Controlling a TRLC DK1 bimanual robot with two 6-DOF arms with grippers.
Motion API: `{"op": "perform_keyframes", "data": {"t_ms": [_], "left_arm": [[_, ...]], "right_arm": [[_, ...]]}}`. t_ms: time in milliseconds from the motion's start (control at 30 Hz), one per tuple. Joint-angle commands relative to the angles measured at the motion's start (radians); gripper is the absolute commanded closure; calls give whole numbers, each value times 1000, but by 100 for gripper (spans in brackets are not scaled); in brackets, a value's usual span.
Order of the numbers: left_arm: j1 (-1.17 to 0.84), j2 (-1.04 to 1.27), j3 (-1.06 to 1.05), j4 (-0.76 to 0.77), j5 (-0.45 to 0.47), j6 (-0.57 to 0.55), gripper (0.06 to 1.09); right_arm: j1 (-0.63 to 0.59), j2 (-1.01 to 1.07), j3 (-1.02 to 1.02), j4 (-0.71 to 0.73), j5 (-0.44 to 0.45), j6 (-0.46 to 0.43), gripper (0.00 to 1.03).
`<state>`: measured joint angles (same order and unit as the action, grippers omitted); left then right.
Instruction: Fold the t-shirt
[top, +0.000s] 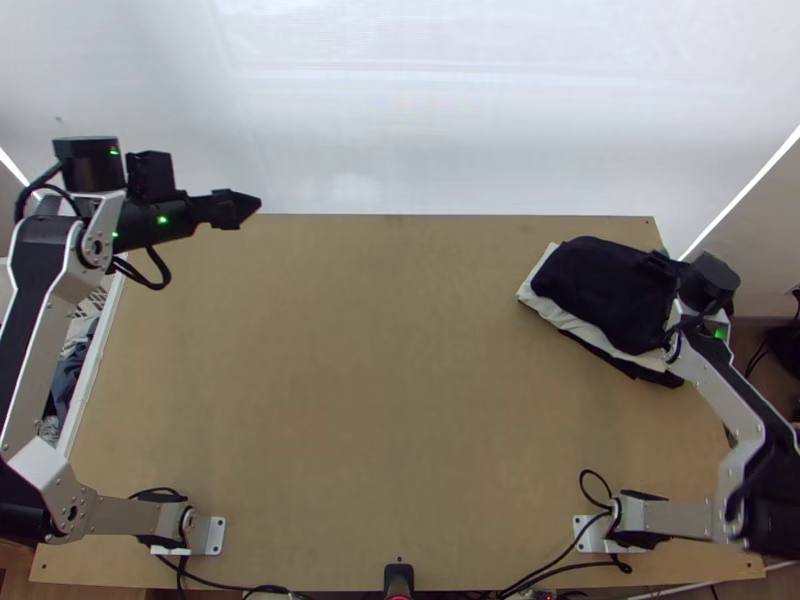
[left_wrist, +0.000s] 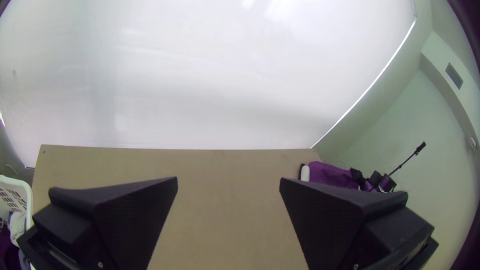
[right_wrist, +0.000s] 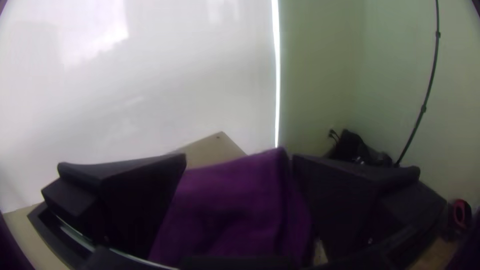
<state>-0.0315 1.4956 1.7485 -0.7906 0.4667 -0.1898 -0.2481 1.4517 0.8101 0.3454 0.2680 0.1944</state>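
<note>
Right end effector (top: 657, 262) at stacked cloth (top: 598, 284), dark over pale

At three o'clock in the top view, the right arm (top: 715, 385) covers part of the stack of folded cloth (top: 610, 290), whose layers cannot be told apart as garments, and the black right gripper (top: 662, 264) blends into the dark top layer; the arm's elbow is cut off at four o'clock. Toward nine o'clock, the left arm (top: 28, 340) hides part of the basket (top: 88, 385), leaving the clothes inside (top: 66, 375) too jumbled to identify. The picture's edge crops the black device (top: 399, 577) at six o'clock.
</note>
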Motion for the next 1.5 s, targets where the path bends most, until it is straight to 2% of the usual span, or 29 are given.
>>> {"op": "perform_keyframes", "data": {"t_ms": [0,200,333,500,633,933,1067,1167,1300,1467], "left_arm": [[22,0,25,-4,1,-3,10],[24,3,11,-4,1,-14,10],[24,-1,2,-6,1,-20,10],[24,-15,-15,-6,1,-22,10],[31,-28,-23,-9,0,-22,10],[47,-49,-14,-10,0,-20,10],[50,-47,2,-10,0,-19,10],[50,-44,11,-10,0,-19,10],[48,-43,13,-9,1,-22,10],[45,-44,5,-10,1,-37,10]], "right_arm": [[-177,165,-22,12,-27,23,5],[-257,202,-37,10,-30,-7,5],[-244,87,-25,7,-39,-15,5],[-148,-97,11,7,-38,-18,5],[-28,-145,3,32,-27,-19,5],[147,88,-195,411,85,-70,5],[175,118,-269,518,97,-93,5],[176,171,-313,626,99,-142,5],[175,191,-336,641,99,-153,5],[175,22,-322,636,96,-193,5]]}}
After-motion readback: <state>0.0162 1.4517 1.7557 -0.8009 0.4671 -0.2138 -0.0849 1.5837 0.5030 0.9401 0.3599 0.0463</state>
